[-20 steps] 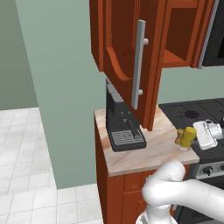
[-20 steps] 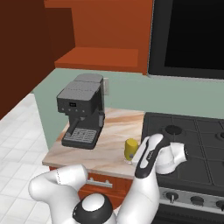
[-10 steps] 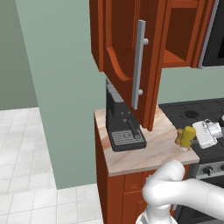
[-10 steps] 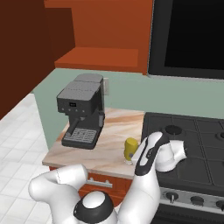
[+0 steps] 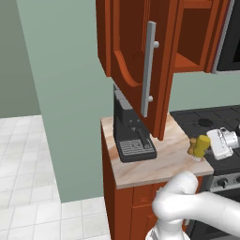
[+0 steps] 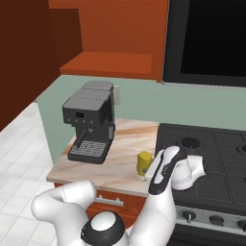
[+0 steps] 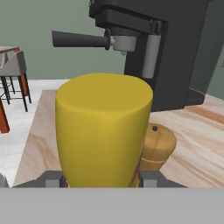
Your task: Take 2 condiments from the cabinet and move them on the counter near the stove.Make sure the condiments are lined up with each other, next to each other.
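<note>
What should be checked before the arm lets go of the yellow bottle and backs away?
1. Yellow bottle sits between the gripper fingers: ok.
2. Bottle base resting on the counter: cannot tell, since the hand view cuts off its bottom.
3. Wooden shaker close beside the bottle: ok.
4. Both condiments near the stove: ok, they stand at the counter's stove-side edge.
5. Two condiments lined up evenly: cannot tell from these angles.
6. Coffee machine apart from the pair: ok.
</note>
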Robot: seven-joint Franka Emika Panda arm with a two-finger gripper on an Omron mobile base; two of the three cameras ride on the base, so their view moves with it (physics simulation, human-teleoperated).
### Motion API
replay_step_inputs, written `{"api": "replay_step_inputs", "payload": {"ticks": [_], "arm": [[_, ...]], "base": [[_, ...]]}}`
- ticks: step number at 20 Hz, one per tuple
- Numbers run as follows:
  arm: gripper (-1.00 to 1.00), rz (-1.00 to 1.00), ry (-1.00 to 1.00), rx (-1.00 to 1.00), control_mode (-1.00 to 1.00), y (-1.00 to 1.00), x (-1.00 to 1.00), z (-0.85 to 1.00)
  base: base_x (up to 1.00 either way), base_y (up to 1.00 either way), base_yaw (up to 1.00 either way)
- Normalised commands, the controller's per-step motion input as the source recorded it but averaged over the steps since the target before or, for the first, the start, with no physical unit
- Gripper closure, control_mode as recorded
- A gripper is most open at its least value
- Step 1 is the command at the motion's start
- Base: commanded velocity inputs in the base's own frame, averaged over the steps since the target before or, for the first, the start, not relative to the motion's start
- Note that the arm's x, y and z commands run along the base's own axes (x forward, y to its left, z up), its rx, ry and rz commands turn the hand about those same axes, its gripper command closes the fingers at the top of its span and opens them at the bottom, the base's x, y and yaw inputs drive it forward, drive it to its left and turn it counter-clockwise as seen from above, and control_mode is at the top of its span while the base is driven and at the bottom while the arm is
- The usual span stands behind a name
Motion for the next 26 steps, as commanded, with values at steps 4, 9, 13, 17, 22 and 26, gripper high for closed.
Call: {"api": "replay_step_inputs", "payload": {"ticks": [4, 9, 13, 17, 22, 26], "arm": [[1.00, 0.00, -0.06, 0.00, -1.00, 0.00, 0.00, 0.00], [1.00, 0.00, 0.00, 0.00, -1.00, 0.00, 0.00, 0.00], [1.00, 0.00, 0.02, 0.00, -1.00, 0.00, 0.01, 0.00], [1.00, 0.00, 0.06, 0.00, -1.00, 0.00, 0.08, 0.00], [1.00, 0.00, 0.07, 0.00, -1.00, 0.00, 0.05, 0.00], [1.00, 0.00, 0.04, 0.00, -1.00, 0.00, 0.02, 0.02]], "base": [[0.00, 0.00, 0.00], [0.00, 0.00, 0.00], [0.00, 0.00, 0.00], [0.00, 0.00, 0.00], [0.00, 0.00, 0.00], [0.00, 0.00, 0.00]]}}
